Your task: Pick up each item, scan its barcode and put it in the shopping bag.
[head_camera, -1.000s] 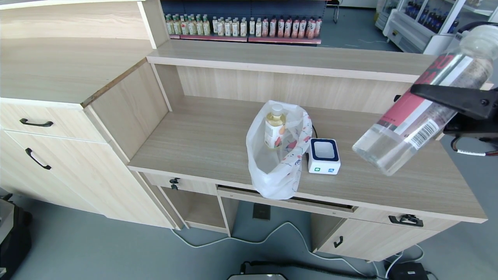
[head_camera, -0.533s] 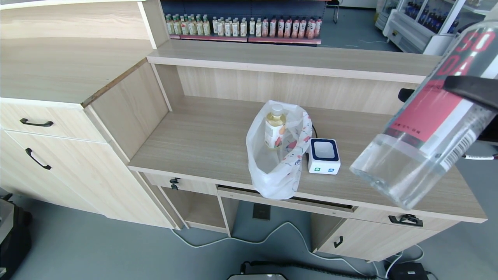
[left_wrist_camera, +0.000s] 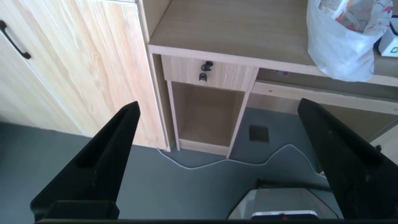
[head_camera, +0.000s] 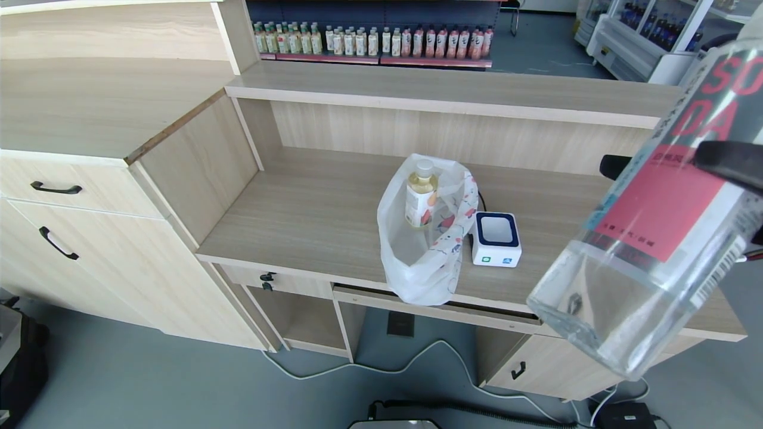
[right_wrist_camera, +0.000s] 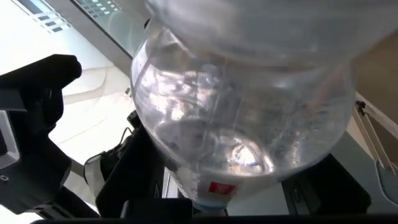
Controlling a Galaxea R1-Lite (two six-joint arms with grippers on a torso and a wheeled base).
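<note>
Landmark: the scanner (head_camera: 496, 238), a small white box with a dark-rimmed window on top, standing on the counter.
Counter: a pale wood counter (head_camera: 310, 214) carries the scanner on its lower top, with a raised ledge running behind the scanner.
Cabinet: a matching cabinet (head_camera: 65, 238) with black handles stands well to the left of the scanner.
Drinks shelf: a row of bottles (head_camera: 369, 42) lines a shop shelf far beyond the scanner.
Shopping bag: the white plastic shopping bag (head_camera: 426, 262) stands just to the left of the scanner, mouth open; I cannot tell whether the two touch.
Soda bottle: the clear soda bottle (head_camera: 650, 226) with a red label is up in the air to the right of the scanner and nearer the camera, tilted, base down and forward, a barcode on its side.
Tea bottle: a yellow tea bottle (head_camera: 421, 196) stands upright inside the bag, left of the scanner.
Right gripper: the right gripper (head_camera: 673, 167) is clamped across the soda bottle's label, one black finger on each side.
Left gripper: the left gripper (left_wrist_camera: 217, 162) hangs well left of the scanner, above counter height, jaws spread wide with nothing between them.
</note>
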